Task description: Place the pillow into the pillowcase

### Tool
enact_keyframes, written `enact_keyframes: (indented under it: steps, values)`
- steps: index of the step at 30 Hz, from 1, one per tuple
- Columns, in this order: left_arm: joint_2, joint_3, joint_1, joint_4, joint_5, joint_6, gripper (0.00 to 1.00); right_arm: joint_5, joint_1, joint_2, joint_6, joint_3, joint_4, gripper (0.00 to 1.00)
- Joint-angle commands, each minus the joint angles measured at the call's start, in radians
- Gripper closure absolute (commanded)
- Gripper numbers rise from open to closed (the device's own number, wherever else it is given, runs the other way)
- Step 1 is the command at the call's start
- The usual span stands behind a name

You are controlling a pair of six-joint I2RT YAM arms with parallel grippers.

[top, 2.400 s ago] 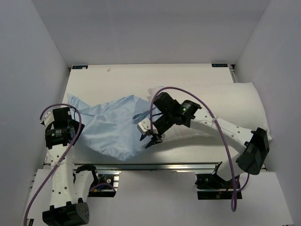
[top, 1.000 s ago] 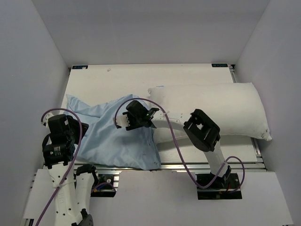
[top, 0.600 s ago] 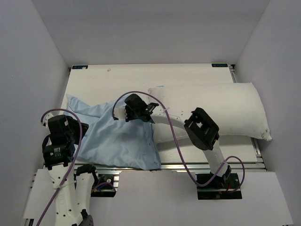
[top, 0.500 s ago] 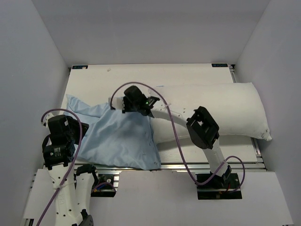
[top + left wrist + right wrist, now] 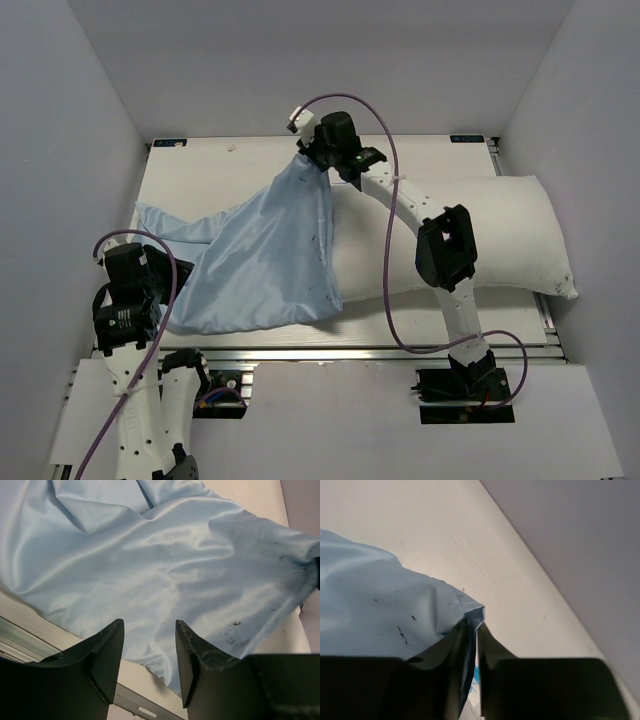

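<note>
The light-blue pillowcase (image 5: 262,258) hangs stretched from its top corner down across the table's left half, over the pillow's left end. My right gripper (image 5: 308,152) is shut on that corner, raised near the back of the table; the pinched hem shows in the right wrist view (image 5: 470,617). The off-white pillow (image 5: 470,235) lies along the right half of the table. My left gripper (image 5: 150,310) is open and empty at the front left, just above the pillowcase's lower edge (image 5: 165,580); its fingers (image 5: 107,660) frame the cloth.
The table's front metal rail (image 5: 330,352) runs below the cloth. White walls enclose the table on the left, back and right. The right arm's purple cable (image 5: 385,300) loops over the pillow.
My right gripper has pulled the pillowcase corner toward the back of the table, stretching the cloth tall. The left arm has shifted and turned a little.
</note>
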Motion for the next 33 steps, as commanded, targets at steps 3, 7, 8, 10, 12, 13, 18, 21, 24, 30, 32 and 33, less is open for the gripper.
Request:
enact_keyframes:
  steps: [3, 7, 8, 10, 12, 13, 18, 21, 24, 30, 32, 33]
  values:
    - [0.006, -0.024, 0.008, 0.042, 0.048, -0.003, 0.45, -0.003, -0.060, 0.021, 0.022, -0.051, -0.009, 0.60]
    - [0.024, -0.035, 0.007, 0.080, 0.100, 0.008, 0.44, -0.006, -0.121, 0.014, -0.017, -0.055, -0.025, 0.40]
    - [0.029, -0.040, 0.007, 0.091, 0.114, 0.010, 0.44, -0.009, -0.144, 0.009, -0.024, -0.055, -0.035, 0.39]
    - [0.041, -0.058, 0.008, 0.140, 0.180, 0.019, 0.44, -0.024, -0.167, -0.014, -0.037, -0.058, -0.047, 0.37]
    - [0.067, -0.072, 0.008, 0.201, 0.263, 0.023, 0.44, -0.067, -0.195, -0.038, -0.038, -0.061, -0.083, 0.36]
    - [0.076, -0.087, 0.007, 0.223, 0.294, 0.030, 0.44, -0.090, -0.202, -0.067, -0.040, -0.064, -0.099, 0.36]
    - [0.145, -0.127, -0.009, 0.362, 0.409, 0.036, 0.44, -0.265, -0.225, -0.204, -0.054, -0.165, -0.156, 0.29]
    - [0.214, -0.124, -0.103, 0.427, 0.389, 0.033, 0.44, -0.358, -0.230, -0.304, -0.041, -0.234, -0.165, 0.26]
    - [0.333, -0.086, -0.324, 0.503, 0.270, 0.008, 0.44, -0.431, -0.231, -0.376, -0.005, -0.299, -0.177, 0.26]
    - [0.605, 0.072, -0.591, 0.576, 0.099, 0.042, 0.42, -0.651, -0.253, -0.489, -0.089, -0.383, -0.305, 0.25]
    - [0.709, 0.119, -0.613, 0.570, 0.059, 0.074, 0.42, -0.670, -0.265, -0.555, -0.103, -0.476, -0.274, 0.23]
    - [0.739, 0.159, -0.618, 0.573, 0.052, 0.085, 0.42, -0.670, -0.267, -0.578, -0.106, -0.507, -0.263, 0.22]
